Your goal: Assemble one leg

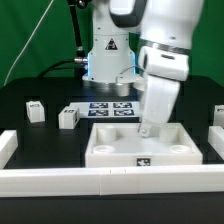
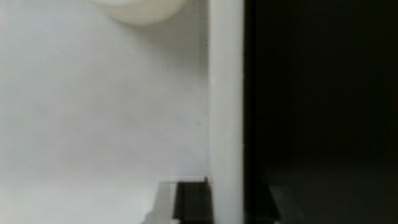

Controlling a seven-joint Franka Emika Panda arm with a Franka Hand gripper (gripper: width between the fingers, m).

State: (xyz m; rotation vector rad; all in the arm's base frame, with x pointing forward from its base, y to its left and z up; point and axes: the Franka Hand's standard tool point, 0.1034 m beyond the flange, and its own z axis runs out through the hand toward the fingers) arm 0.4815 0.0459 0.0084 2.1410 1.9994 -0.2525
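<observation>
Toward the exterior view's left: two legs (image 1: 35,110) (image 1: 68,117).

The arm (image 1: 165,62) is white and smooth. It is made of fat round parts, like thick tubes. Dark bands show where the parts join. Its base (image 1: 108,58) is white too, a bit bluish in the shade, with a small black triangle mark (image 1: 111,46) on the front. The end effector (image 1: 147,128) is pale and narrow, much thinner than the arm above it.
</observation>
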